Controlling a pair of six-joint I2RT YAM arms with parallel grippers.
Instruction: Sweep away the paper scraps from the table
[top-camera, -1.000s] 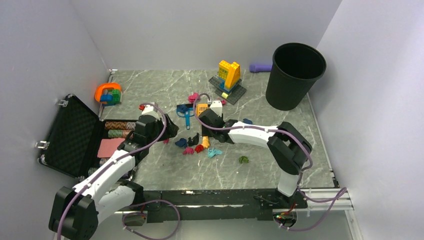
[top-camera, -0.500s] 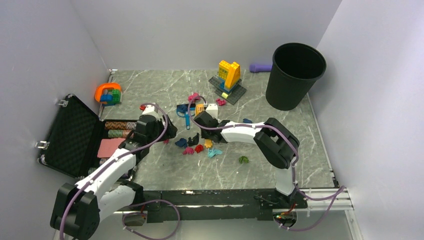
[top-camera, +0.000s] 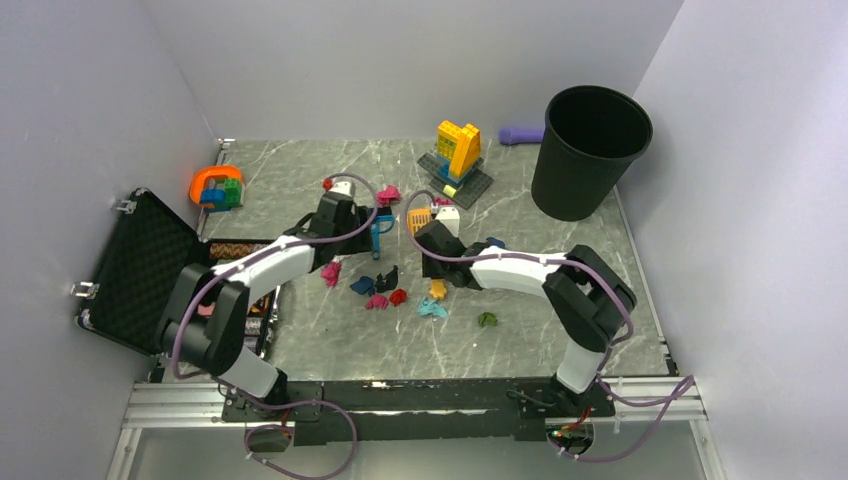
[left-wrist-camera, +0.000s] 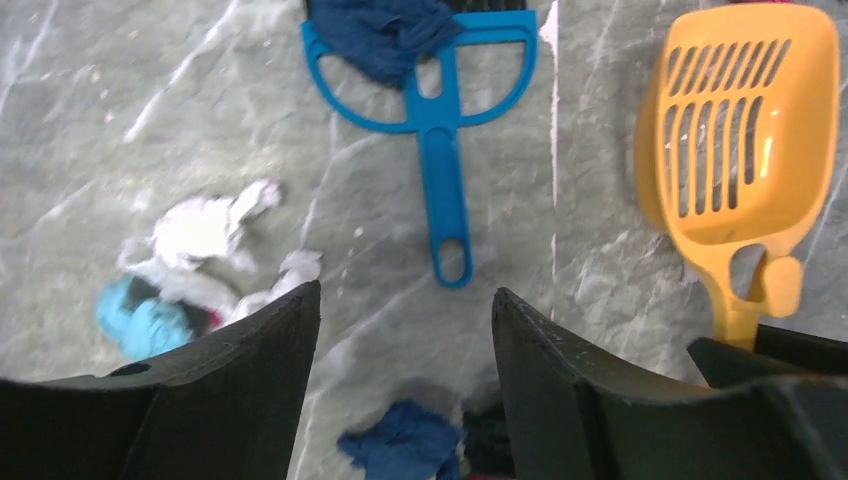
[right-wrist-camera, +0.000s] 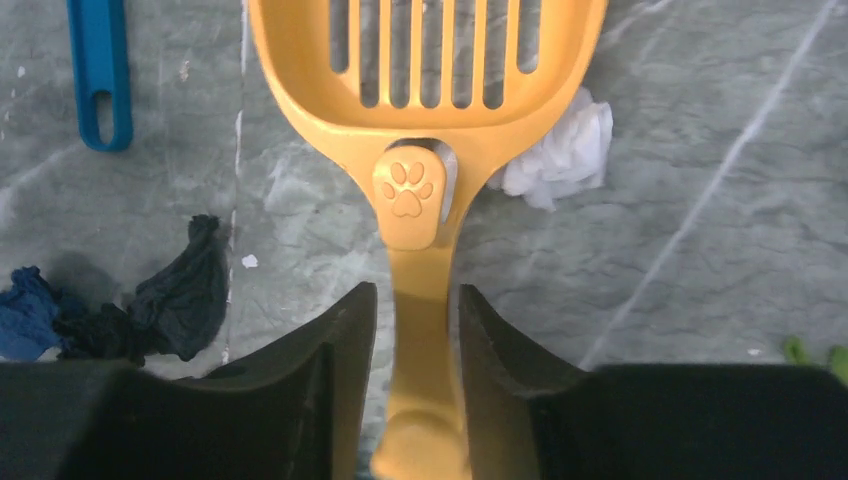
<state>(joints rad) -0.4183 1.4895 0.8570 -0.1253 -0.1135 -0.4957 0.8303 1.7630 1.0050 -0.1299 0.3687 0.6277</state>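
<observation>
Left gripper (left-wrist-camera: 405, 300) is swinging in from the case (top-camera: 130, 270), now hanging open over the brush (left-wrist-camera: 440, 180). Right gripper (right-wrist-camera: 415, 310) is closing round the scoop (right-wrist-camera: 420, 130) handle; can't tell if it's clamped. Scraps (top-camera: 385, 290) are still lying unswept on the table (top-camera: 300, 180).

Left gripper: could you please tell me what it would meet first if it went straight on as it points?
Most likely the brush, whose handle lies just ahead, though depth is unclear.
</observation>
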